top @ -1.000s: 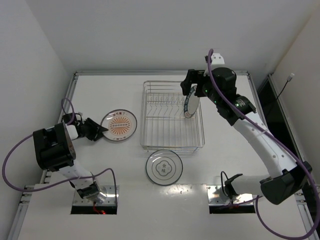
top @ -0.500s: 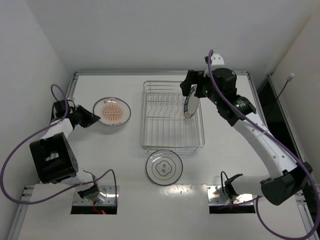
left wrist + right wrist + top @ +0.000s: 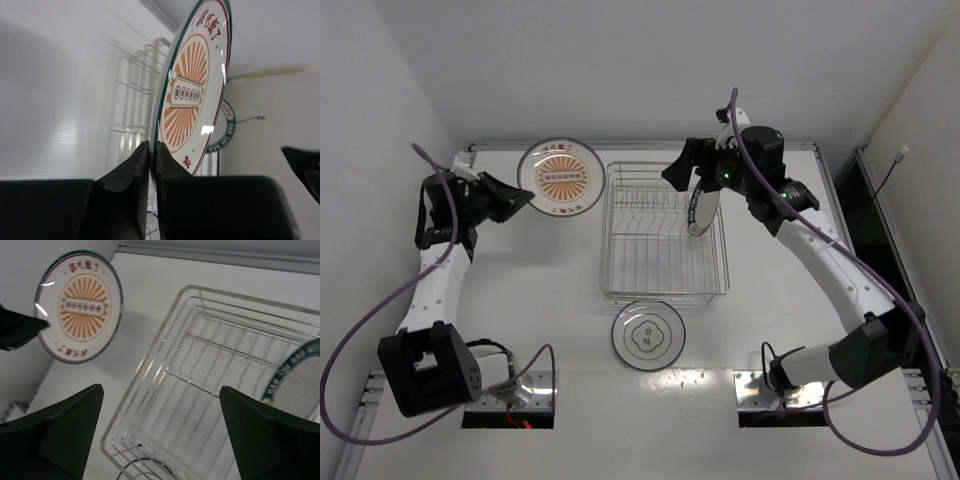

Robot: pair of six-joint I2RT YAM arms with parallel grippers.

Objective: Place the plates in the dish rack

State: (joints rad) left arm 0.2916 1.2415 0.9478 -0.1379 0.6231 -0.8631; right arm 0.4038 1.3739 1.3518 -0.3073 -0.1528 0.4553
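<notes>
Altogether three plates (image 3: 648,335), one dish rack (image 3: 663,295), left fingers (image 3: 127,195) clamped on sunburst plate (image 3: 559,177), right fingers (image 3: 60,440) apart.

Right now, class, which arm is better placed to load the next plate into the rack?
Left: the left pincer is shut on the sunburst plate beside the rack. The right pincer hangs open and empty over the rack.

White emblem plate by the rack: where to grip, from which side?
Likely its rim, one finger over, one under, coming low from the near side: the white emblem plate lies flat and the dish rack crowds its far edge.
</notes>
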